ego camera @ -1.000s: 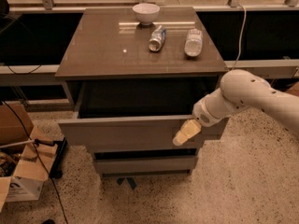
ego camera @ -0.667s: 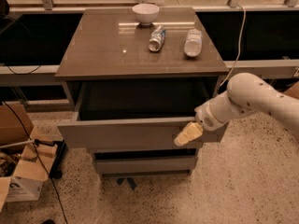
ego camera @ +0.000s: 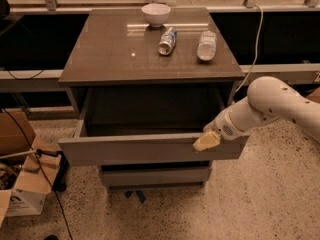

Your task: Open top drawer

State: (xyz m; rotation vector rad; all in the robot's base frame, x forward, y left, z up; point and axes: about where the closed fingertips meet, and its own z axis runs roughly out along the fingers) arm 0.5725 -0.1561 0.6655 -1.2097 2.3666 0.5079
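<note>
Drawn slightly farther out than a second ago, the top drawer [ego camera: 145, 150] stands wide open under the table [ego camera: 115, 59]. The gripper [ego camera: 206, 140] sits at its front's upper edge, apparently for pulling; its hold cannot be told.

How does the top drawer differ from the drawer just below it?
The top drawer is pulled far out, its inside showing; the drawer below sits nearly shut. The top drawer's front looks wider and taller than that of the drawer below. The end effector is at the right end of the top drawer's front; nothing touches the drawer below. Both have plain grey handleless fronts.
</note>
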